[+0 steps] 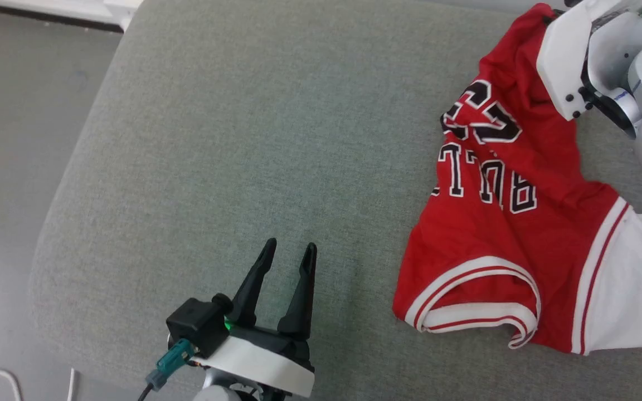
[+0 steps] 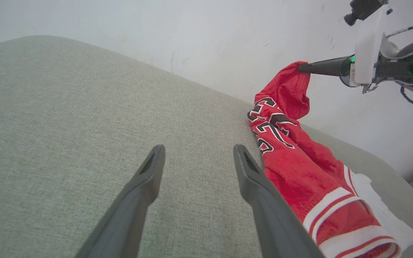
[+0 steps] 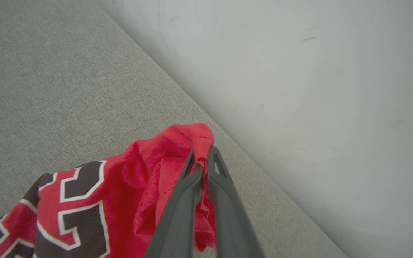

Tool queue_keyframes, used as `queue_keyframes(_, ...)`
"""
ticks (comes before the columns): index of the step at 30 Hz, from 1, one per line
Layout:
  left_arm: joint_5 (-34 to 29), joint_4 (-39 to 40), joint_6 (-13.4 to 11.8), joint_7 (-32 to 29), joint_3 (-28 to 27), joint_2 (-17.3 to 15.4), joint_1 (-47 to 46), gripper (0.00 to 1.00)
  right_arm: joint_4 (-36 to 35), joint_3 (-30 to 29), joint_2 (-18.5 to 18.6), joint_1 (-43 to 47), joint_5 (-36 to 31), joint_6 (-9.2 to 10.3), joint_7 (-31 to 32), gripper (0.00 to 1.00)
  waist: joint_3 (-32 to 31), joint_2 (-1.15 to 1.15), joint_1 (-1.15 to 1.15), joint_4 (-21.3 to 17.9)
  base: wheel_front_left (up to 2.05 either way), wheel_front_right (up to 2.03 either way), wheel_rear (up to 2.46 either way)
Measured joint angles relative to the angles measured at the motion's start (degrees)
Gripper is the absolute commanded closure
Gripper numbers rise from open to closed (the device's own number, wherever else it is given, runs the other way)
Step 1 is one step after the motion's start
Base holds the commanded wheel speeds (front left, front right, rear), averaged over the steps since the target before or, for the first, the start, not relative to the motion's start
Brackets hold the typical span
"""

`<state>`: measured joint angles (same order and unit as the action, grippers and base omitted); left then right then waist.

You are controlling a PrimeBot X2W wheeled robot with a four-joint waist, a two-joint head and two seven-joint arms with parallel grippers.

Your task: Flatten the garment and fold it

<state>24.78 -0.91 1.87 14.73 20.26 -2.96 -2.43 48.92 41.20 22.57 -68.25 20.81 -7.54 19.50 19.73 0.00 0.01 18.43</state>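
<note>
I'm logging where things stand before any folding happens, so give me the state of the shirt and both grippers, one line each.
garment: crumpled, lettering side up, one end lifted, the rest lying on the gray cushion.
right gripper: shut on a pinch of the garment's red fabric.
left gripper: open, holding nothing, over bare cushion beside the garment.

The garment [image 1: 499,234] runs off the head view's right edge at its white sleeve [image 1: 633,289], and the pale wrist housing [image 1: 563,61] covers its upper end. Folds swallow part of the black lettering [image 1: 488,167]. In the left wrist view, one finger [image 2: 264,200] of the left claw [image 2: 198,147] covers some striped trim [image 2: 332,208].
</note>
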Motion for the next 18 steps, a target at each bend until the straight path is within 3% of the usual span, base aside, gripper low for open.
queue_keyframes(1,0.04,-0.01,-0.02,0.0,0.1,0.0,-0.22,0.0,0.64,-0.16,-0.11,-0.01,-0.01,0.0,-0.41,0.02,0.41,0.0,0.0,0.19,0.0,0.0,0.0)
queue_keyframes(10,-0.08,-0.53,-0.77,0.0,-0.75,0.0,-0.55,0.0,1.37,-0.81,-1.86,-1.36,2.86,0.0,-5.77,0.0,1.09,0.0,0.0,-0.68,0.0,0.0,0.0)
queue_keyframes(18,-2.65,-0.48,-0.87,0.0,-4.23,0.0,1.46,0.0,-2.49,-5.13,-0.43,2.18,7.32,0.0,-9.4,0.0,-2.65,0.0,-0.02,-4.05,0.0,0.0,0.0)
